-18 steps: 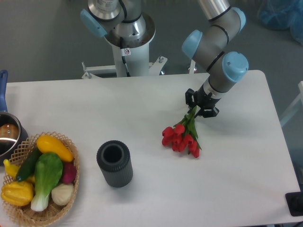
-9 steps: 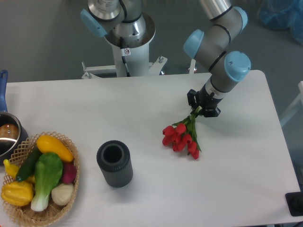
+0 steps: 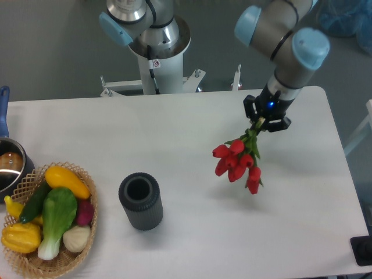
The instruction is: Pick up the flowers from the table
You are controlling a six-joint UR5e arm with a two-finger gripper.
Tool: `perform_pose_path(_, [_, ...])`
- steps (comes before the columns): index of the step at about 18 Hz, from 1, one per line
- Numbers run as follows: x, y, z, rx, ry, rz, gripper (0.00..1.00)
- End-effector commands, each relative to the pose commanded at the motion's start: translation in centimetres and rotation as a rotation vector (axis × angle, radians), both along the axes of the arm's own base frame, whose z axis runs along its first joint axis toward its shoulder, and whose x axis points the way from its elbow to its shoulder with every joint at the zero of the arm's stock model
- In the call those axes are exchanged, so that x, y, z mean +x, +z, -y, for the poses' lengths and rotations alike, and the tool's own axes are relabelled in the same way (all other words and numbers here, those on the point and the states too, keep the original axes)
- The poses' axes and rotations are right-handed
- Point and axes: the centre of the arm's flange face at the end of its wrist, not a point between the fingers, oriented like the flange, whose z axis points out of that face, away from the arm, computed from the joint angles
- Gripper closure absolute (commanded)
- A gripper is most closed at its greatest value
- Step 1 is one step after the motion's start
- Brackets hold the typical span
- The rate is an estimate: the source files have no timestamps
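Note:
The flowers (image 3: 238, 163), a bunch of red tulips with green stems, hang in the air above the right half of the white table (image 3: 174, 139). Their red heads point down and to the left. My gripper (image 3: 266, 117) is shut on the stem end at the top of the bunch. The stems run up into the jaws and their tips are hidden there. The arm's grey and blue wrist stands above the gripper.
A dark ribbed cylinder vase (image 3: 140, 201) stands upright left of the flowers. A wicker basket (image 3: 58, 263) with green and yellow vegetables sits at the front left. A pot (image 3: 10, 164) is at the left edge. The robot base (image 3: 157, 43) stands behind the table.
The gripper has risen and moved right and back with the flowers in it. The tulip heads have left the table and now hang free.

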Motion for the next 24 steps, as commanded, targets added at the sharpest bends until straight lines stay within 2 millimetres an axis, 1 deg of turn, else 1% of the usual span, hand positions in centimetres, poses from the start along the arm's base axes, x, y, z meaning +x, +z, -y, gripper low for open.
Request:
perform_pose_path(2, [-0.6, 2.6, -0.3, 0.104, 0.033, -0.010, 0.76])
perform_pose_path(4, [-0.6, 3.9, -0.9, 0.159, 0.034, -0.015, 0.76])
perform_pose_path(5, [-0.7, 4.9, -1.4, 0.205, 0.028, -0.026, 0.76])
perform_pose_path(7, [-1.2, 8.0, -2.3, 0.333, 0.040, -0.030, 0.76])
perform_pose_path(9, [-1.1, 9.6, -3.0, 0.387, 0.044, -0.038, 0.76])
perform_pose_path(16, [-0.6, 10.6, -4.6, 0.552, -0.002, -0.033, 0.76])
perform_pose_path(24, [-0.6, 10.7, -4.7, 0.552, 0.020, -0.016, 0.76])
